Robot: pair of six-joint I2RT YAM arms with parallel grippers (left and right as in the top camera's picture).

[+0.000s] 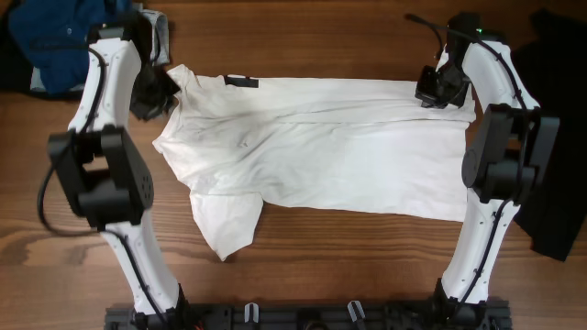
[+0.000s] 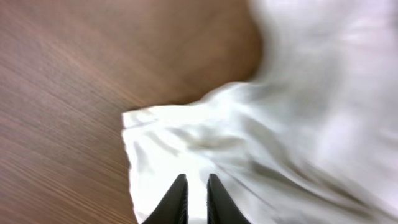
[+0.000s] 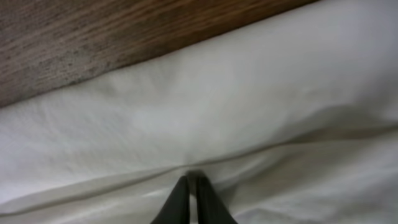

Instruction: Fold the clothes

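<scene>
The large white short-sleeved cotton T-shirt [image 1: 348, 156] lies spread on the brown wooden tabletop [image 1: 303, 266] with its long axis running left to right. Its small black neck label [image 1: 241, 82] and one sleeve are at the left end, and the straight hem is at the right.

Both arms are at the shirt's far edge. The left gripper [image 1: 156, 92] is at the far left corner by the shoulder. The right gripper [image 1: 438, 87] is at the far right corner by the hem, so each arm has the corner on its own side.

In the left wrist view the left jaws stand a thin slit apart over the cloth near its edge, with nothing visibly caught between them. In the right wrist view the right jaws come nearly together on a crease in the fabric, and I cannot tell whether they pinch it.

The bulk of the shirt lies on the near side of both jaws, so a lengthwise fold would probably carry the far edge towards the near edge.

A crumpled blue garment [image 1: 50, 37] sits far left and a black garment [image 1: 559, 183] lies at the right, both clear of the shirt.
</scene>
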